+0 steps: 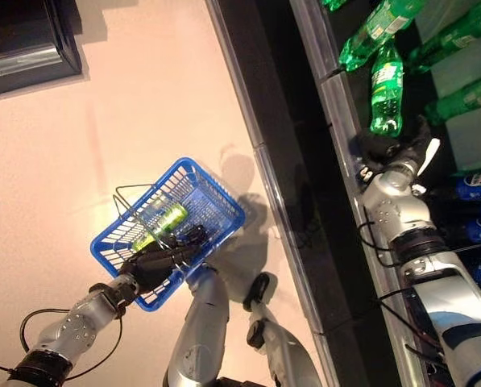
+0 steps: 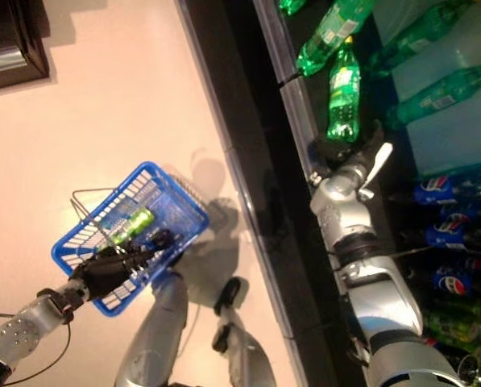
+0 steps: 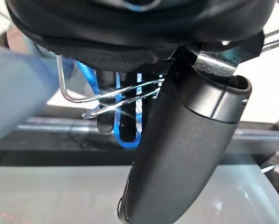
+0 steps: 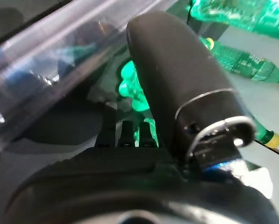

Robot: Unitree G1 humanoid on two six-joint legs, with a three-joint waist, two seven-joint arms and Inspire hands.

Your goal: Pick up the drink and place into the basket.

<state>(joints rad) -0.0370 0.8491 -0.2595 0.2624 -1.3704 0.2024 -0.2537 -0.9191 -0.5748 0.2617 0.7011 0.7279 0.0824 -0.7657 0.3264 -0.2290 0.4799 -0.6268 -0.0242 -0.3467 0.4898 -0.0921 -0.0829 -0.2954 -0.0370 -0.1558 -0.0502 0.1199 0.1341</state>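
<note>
Bottle (image 1: pixel 386 90) in right hand (image 1: pixel 385 150)

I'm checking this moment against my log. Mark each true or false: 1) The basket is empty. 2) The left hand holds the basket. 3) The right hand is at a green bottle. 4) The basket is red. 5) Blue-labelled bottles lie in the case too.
1) False: a green bottle already lies in the basket.
2) True: the left hand is curled on its wire handle.
3) True: the right hand is closed round the base of a green bottle in the case.
4) False: it is blue.
5) True: blue-labelled bottles lie beside the right arm.
</note>
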